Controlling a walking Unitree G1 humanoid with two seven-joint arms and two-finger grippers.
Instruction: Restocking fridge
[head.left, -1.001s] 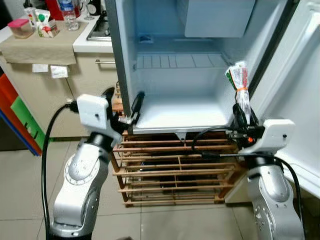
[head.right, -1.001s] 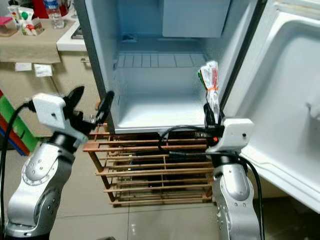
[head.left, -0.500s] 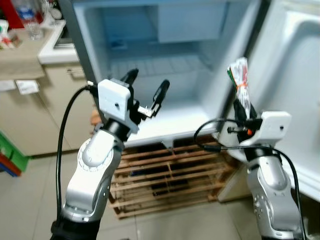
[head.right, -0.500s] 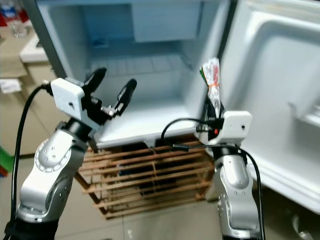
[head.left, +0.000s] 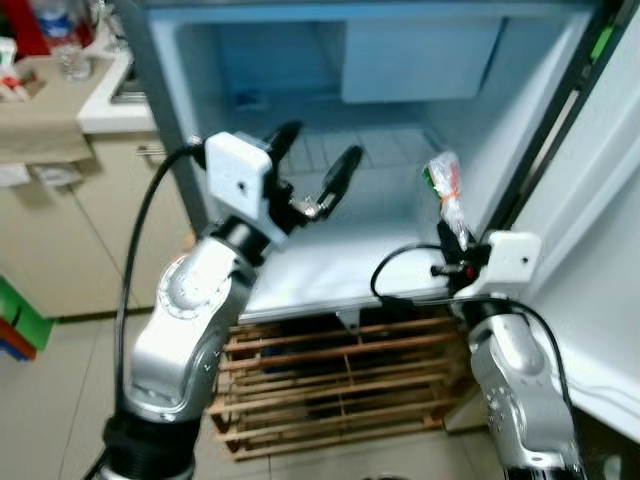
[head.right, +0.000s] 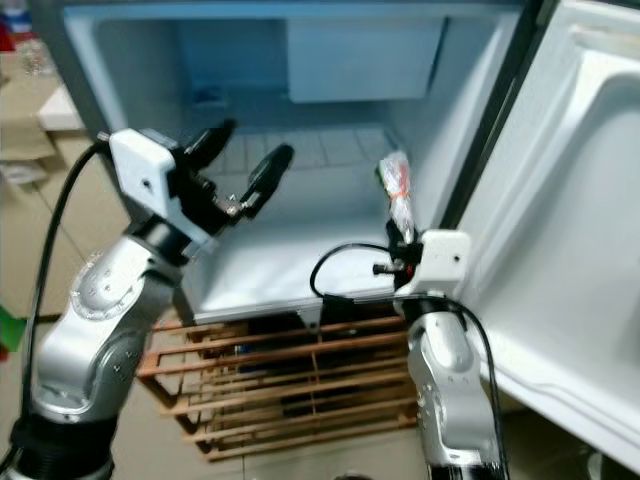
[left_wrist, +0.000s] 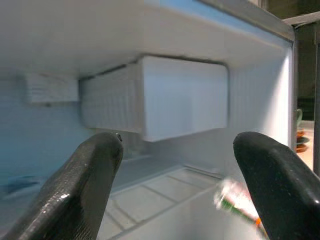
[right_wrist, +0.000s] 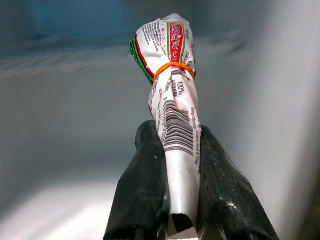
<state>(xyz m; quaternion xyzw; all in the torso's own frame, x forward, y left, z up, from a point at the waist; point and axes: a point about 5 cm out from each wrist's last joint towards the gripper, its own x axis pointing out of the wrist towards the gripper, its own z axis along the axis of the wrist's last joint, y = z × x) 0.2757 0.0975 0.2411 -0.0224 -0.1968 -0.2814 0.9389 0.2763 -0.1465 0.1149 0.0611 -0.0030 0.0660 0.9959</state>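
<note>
A small open fridge (head.left: 300, 270) stands before me, its white inside bare, with a freezer box (head.left: 420, 60) at the top. My right gripper (head.left: 460, 245) is shut on a rolled food packet (head.left: 446, 190) bound with an orange rubber band (right_wrist: 172, 69); it holds the packet about level just inside the fridge's right front corner. My left gripper (head.left: 315, 175) is open and raised in front of the fridge's left side, nothing between its fingers (left_wrist: 75, 195). The left wrist view looks in at the freezer box (left_wrist: 180, 95) and the blurred packet (left_wrist: 235, 202).
The fridge door (head.right: 590, 220) stands open at the right. A wooden slatted rack (head.left: 340, 380) sits under the fridge. At the left is a counter (head.left: 60, 90) with a bottle and small items, cabinets below it.
The camera has shifted, bringing the fridge closer. My right gripper has carried the packet leftward to the fridge's right front corner. My left gripper stays open, raised at the fridge opening.
</note>
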